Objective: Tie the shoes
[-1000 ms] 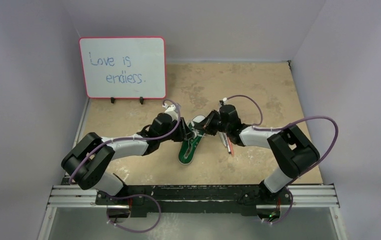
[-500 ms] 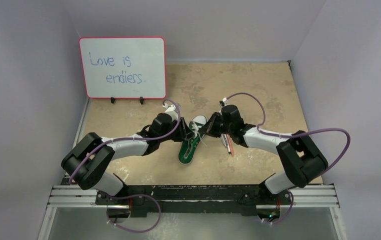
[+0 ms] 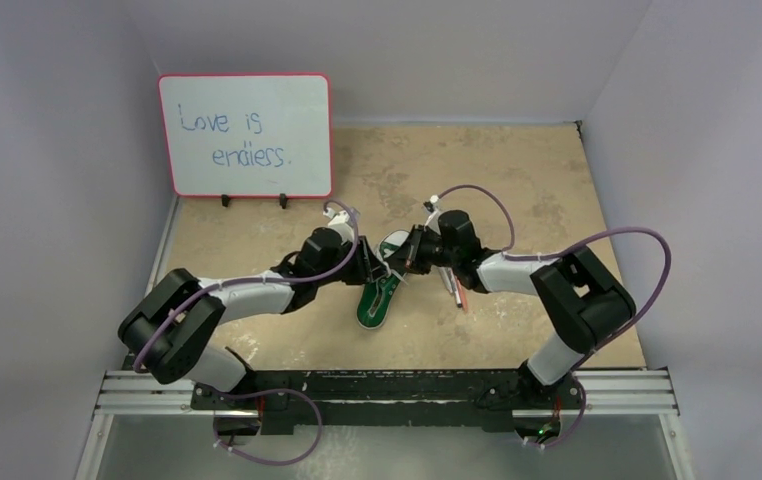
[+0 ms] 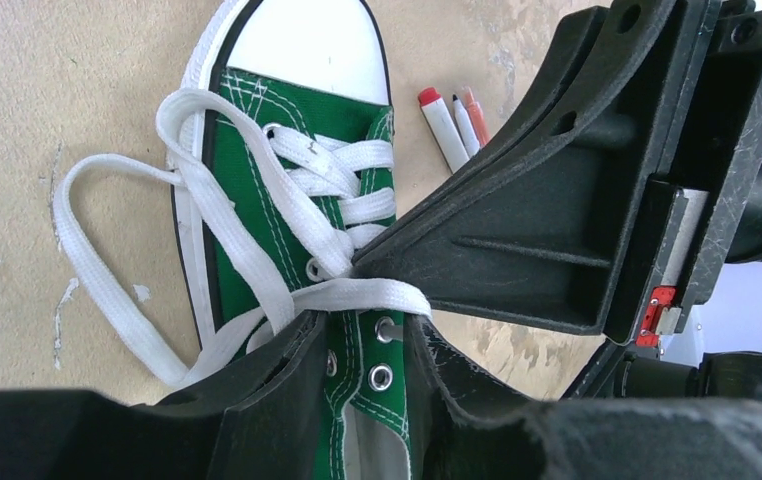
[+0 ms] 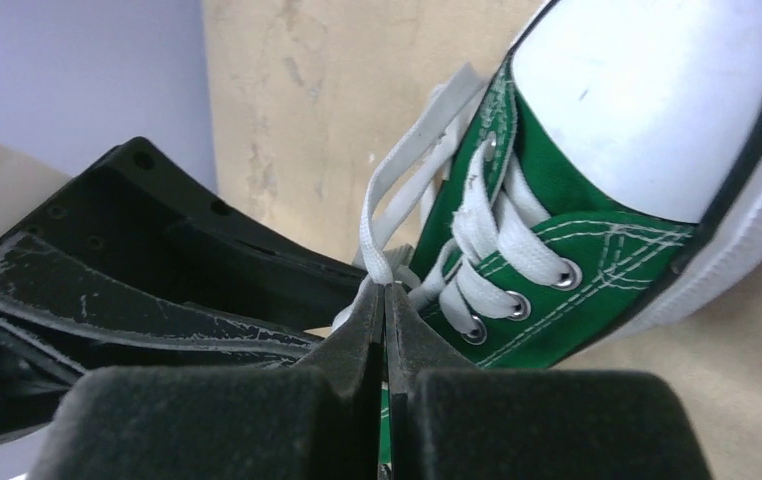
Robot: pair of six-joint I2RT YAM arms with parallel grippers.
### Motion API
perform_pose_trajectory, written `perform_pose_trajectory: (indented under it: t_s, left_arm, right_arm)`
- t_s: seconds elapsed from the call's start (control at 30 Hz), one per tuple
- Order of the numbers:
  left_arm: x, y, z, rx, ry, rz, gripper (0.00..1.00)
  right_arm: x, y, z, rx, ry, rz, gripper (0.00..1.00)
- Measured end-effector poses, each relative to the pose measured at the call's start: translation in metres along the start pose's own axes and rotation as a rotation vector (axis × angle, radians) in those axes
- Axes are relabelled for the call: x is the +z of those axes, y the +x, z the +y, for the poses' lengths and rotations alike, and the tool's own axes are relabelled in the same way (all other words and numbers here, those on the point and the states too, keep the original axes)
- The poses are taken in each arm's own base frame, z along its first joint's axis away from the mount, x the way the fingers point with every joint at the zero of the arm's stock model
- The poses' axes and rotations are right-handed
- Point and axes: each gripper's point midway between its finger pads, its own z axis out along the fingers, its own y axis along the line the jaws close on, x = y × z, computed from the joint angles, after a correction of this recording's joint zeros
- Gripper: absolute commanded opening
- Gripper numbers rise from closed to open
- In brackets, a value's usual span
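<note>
The green shoe [image 3: 377, 302] lies on the table between both arms, its white toe cap pointing away. In the left wrist view the shoe [image 4: 257, 160] has loose white laces looping off to its left. My left gripper [image 4: 362, 325] is open, its fingers straddling the eyelet strip, and a flat lace [image 4: 357, 295] stretches across their tips. My right gripper [image 5: 384, 290] is shut on a white lace [image 5: 397, 190] that rises out of its fingertips beside the shoe [image 5: 577, 190]. From above, the left gripper [image 3: 372, 270] and right gripper [image 3: 407, 262] almost touch over the laces.
Thin red and white pens [image 3: 454, 288] lie just right of the shoe, under the right arm; they also show as pens [image 4: 447, 125] beside the toe. A whiteboard [image 3: 245, 135] with writing stands at the back left. Walls close in both sides.
The right arm's elbow swung out and came back, and its gripper edged slightly toward the front, still holding the lace. The left gripper and the shoe have barely moved.
</note>
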Motion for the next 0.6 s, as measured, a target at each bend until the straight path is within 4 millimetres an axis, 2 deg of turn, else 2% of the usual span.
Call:
perform_pose_trajectory:
  t_s: [0.23, 0.47, 0.6]
  left_arm:
    - [-0.005, 0.001, 0.003, 0.000, -0.011, -0.012, 0.31]
    - [-0.009, 0.010, 0.010, -0.007, -0.024, -0.005, 0.31]
    - [-0.009, 0.008, 0.009, -0.007, -0.010, -0.024, 0.31]
  right_arm:
    - [0.004, 0.005, 0.011, 0.041, -0.111, 0.017, 0.00]
    - [0.006, 0.019, 0.008, 0.143, -0.181, 0.058, 0.00]
    - [0.005, 0.017, 0.011, 0.164, -0.206, 0.055, 0.00]
